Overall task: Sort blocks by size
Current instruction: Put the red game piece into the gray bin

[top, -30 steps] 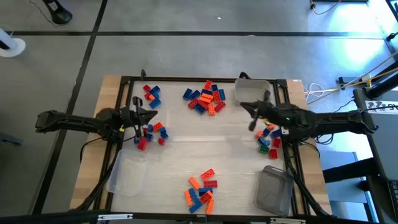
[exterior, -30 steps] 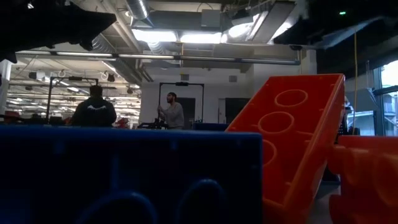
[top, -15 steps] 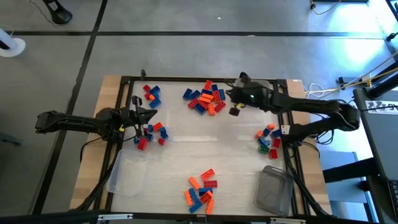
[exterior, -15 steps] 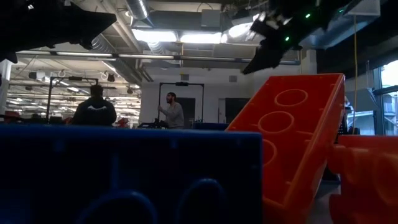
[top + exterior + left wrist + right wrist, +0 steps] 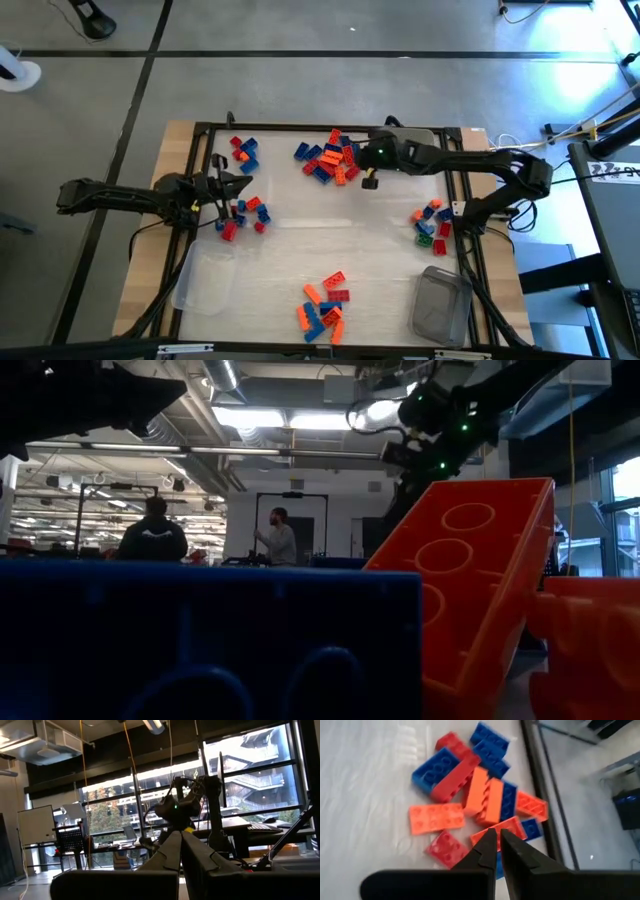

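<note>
- Nearest you, a small heap of blocks (image 5: 324,303) lies at the front edge of the table (image 5: 300,240), with a clear tub (image 5: 205,282) on its left and a grey tub (image 5: 441,306) on its right. Neither arm is near them.
- In mid-table, your left gripper (image 5: 243,187) waits beside the left cluster of blocks (image 5: 243,213), fingers pressed together and empty.
- A further cluster (image 5: 431,224) sits by the right rail, well apart from both grippers.
- At the far side, your right gripper (image 5: 368,181) hangs just beside the rear pile (image 5: 330,158), its fingers (image 5: 512,851) closed with nothing between them.
- Risk: descend with closed jaws and you will probably shove or scatter the pile instead of picking anything; open them first.
- Risk: the blocks there overlap and lean on one another, so a grab may well lift two at once or knock a neighbour away.
- Another clear tub (image 5: 405,145) and the table's dark frame (image 5: 445,150) stand close behind the right arm and could be clipped on a swing.
</note>
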Motion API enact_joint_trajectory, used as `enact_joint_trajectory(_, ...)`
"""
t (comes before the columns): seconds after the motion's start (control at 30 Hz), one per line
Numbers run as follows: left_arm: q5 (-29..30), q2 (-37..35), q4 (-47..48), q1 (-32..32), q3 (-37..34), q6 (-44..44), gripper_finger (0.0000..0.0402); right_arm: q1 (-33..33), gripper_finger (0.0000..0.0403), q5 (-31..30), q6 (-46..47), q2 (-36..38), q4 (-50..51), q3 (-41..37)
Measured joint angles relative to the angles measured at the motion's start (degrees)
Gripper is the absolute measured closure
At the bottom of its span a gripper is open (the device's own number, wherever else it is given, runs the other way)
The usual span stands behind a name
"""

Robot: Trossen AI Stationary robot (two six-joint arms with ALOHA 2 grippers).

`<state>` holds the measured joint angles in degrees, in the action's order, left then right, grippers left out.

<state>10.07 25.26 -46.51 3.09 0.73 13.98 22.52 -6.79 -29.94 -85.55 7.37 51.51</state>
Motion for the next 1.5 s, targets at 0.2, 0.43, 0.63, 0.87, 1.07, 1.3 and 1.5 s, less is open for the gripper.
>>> enact_joint_trajectory(0.2, 0.00, 0.00, -0.67, -0.02, 0.00, -0.04, 0.0402, -0.02, 0.0356, 1.28, 5.37, -2.44, 1.20, 0.00)
enact_joint_trajectory(0.43, 0.00, 0.00, -0.65, -0.01, 0.00, -0.04, 0.0402, 0.00, 0.0225, 2.91, 7.27, -2.50, 5.09, 1.01)
enact_joint_trajectory(0.63, 0.00, 0.00, -0.65, -0.02, 0.00, -0.04, 0.0402, 0.00, 0.0131, 2.71, 7.27, -3.55, 12.55, 7.31)
enact_joint_trajectory(0.87, 0.00, 0.02, -0.67, 0.02, 0.00, 0.39, 0.0402, 0.00, 0.0108, 2.96, 3.34, -11.49, 23.01, 17.74)
enact_joint_trajectory(1.07, 0.00, 0.01, -0.65, 0.02, 0.00, 0.48, 0.0402, 0.00, 0.0119, 2.14, -0.75, -17.85, 31.51, 22.17)
enact_joint_trajectory(1.3, 0.00, 0.02, -0.65, 0.00, 0.00, 1.40, 0.0402, 0.00, 0.0123, 0.73, -3.91, -20.07, 31.34, 22.21)
enact_joint_trajectory(1.5, 0.00, 0.02, -0.67, 0.00, 0.00, 1.32, 0.0402, 0.00, 0.0123, 1.36, -6.48, -22.06, 29.97, 22.21)
